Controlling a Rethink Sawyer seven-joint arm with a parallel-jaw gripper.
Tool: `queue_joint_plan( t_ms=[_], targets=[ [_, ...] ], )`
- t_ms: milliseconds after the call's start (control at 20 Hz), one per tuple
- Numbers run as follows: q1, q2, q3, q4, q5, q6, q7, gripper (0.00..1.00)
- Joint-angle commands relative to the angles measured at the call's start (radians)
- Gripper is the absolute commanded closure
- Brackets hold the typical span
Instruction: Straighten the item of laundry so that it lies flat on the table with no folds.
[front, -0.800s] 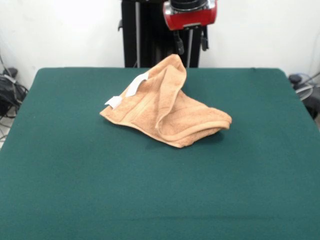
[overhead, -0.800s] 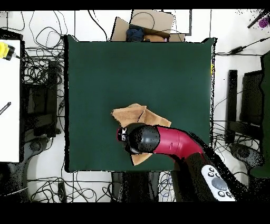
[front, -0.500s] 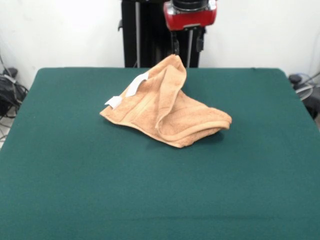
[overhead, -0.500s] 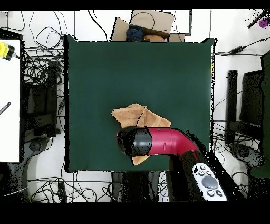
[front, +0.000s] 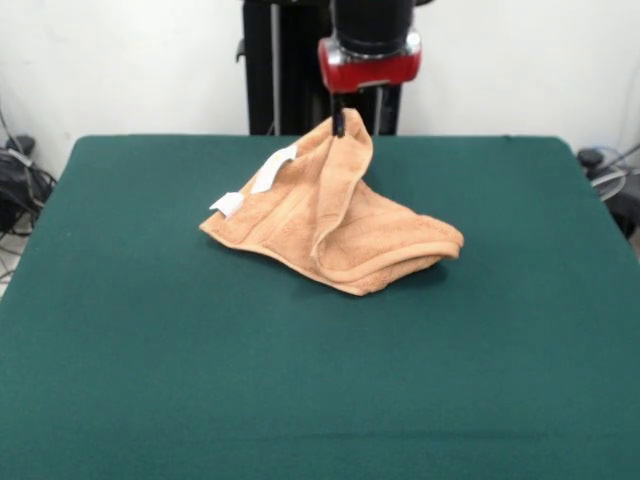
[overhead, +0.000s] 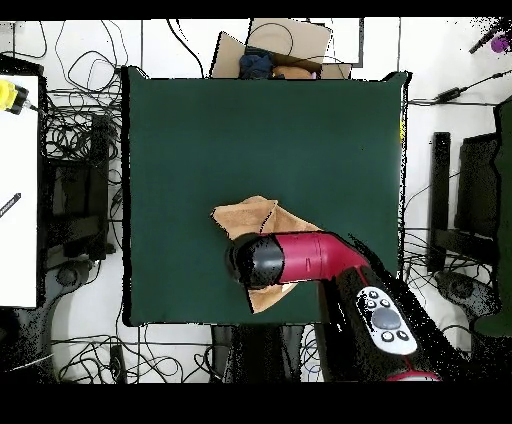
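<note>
Green desk (front: 150, 380) carries the crumpled, folded towel (front: 340, 225). Tool (front: 340, 122) at its raised far peak; grip state cannot be told.

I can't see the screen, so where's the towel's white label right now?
In the front view, the white label sits at the towel's left corner, below the white loop.

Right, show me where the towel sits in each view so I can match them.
Front view: the towel lies crumpled just beyond the table's middle, its peak under the arm.
Overhead view: the towel is below centre, half hidden by the arm.
Shared landmark: the arm's red end.
</note>
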Motion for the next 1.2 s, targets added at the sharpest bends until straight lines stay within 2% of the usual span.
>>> queue_joint_plan(
  t_ms=[50, 300, 1200],
  targets=[
    [0.026, 0.134, -0.045, -0.101, -0.087, -0.105, 0.096, 0.00],
    [0.031, 0.219, -0.066, -0.148, -0.115, -0.185, 0.099, 0.00],
    [0.071, 0.271, -0.108, -0.200, -0.121, -0.245, 0.112, 0.00]
  ],
)
